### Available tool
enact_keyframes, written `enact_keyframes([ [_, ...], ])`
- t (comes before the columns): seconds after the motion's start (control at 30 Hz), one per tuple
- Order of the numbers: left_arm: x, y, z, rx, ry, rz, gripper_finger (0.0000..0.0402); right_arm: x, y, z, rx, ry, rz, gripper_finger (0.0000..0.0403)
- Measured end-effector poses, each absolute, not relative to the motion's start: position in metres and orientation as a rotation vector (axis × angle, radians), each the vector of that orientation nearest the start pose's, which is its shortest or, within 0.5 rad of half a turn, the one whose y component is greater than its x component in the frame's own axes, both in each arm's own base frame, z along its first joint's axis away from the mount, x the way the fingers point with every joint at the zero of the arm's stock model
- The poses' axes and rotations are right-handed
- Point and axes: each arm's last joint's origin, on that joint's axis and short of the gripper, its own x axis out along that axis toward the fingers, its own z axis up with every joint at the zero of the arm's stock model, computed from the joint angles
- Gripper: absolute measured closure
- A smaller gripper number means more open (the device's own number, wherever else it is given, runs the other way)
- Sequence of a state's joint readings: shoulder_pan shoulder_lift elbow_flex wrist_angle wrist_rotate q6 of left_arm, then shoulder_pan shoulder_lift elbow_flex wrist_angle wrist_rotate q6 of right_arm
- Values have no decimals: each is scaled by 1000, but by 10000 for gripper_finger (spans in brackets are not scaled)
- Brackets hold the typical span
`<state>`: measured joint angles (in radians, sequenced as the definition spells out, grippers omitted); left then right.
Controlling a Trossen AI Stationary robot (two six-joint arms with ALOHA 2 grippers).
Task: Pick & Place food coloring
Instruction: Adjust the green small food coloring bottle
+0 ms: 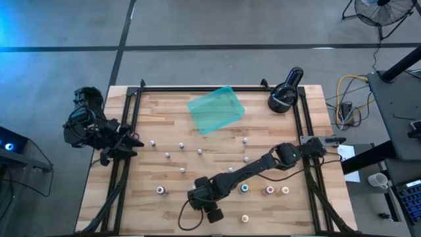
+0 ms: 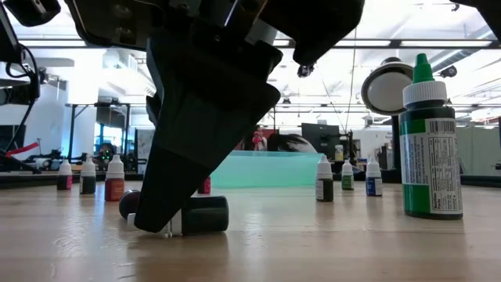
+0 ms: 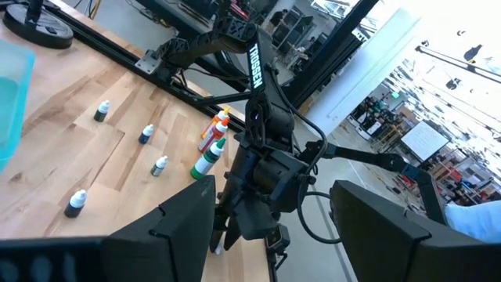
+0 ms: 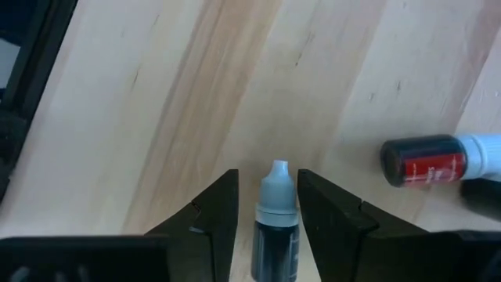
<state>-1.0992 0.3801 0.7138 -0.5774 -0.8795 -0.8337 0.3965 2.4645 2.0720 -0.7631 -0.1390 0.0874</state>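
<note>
Right gripper (image 4: 266,215) down at the near table edge, fingers hugging a lying dark bottle (image 4: 275,227), cap pointing forward along them; left gripper (image 3: 274,219) open, far off.

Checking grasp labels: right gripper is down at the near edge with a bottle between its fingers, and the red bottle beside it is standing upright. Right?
Not quite. The right gripper does straddle a dark bottle, but the red bottle beside it lies on its side, as the right wrist view shows.

A robotics lab or workshop: a butcher-block table (image 1: 197,171) framed by black rails stands on grey concrete floor (image 1: 197,26), with ceiling strip lights (image 2: 438,43), equipment racks (image 2: 86,133) and a fan (image 1: 381,12) beyond.
</note>
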Motion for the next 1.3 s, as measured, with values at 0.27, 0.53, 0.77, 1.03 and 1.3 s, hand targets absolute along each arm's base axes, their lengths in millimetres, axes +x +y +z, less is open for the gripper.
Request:
enact_keyframes([
  [0.27, 52, -53, 318, -625, 218, -154, 177, 473, 202, 140, -28, 1193, 379, 283],
  [0.53, 52, -53, 317, -626, 231, -176, 177, 473, 202, 135, -35, 1199, 366, 296],
  [0.77, 52, -53, 317, -628, 231, -176, 177, 475, 202, 138, -62, 1184, 329, 326],
  [1.03, 52, -53, 317, -629, 231, -176, 177, 482, 204, 144, 77, 1129, 252, 351],
  [1.3, 52, -53, 317, -628, 230, -175, 177, 493, 211, 148, 245, 1008, 264, 352],
])
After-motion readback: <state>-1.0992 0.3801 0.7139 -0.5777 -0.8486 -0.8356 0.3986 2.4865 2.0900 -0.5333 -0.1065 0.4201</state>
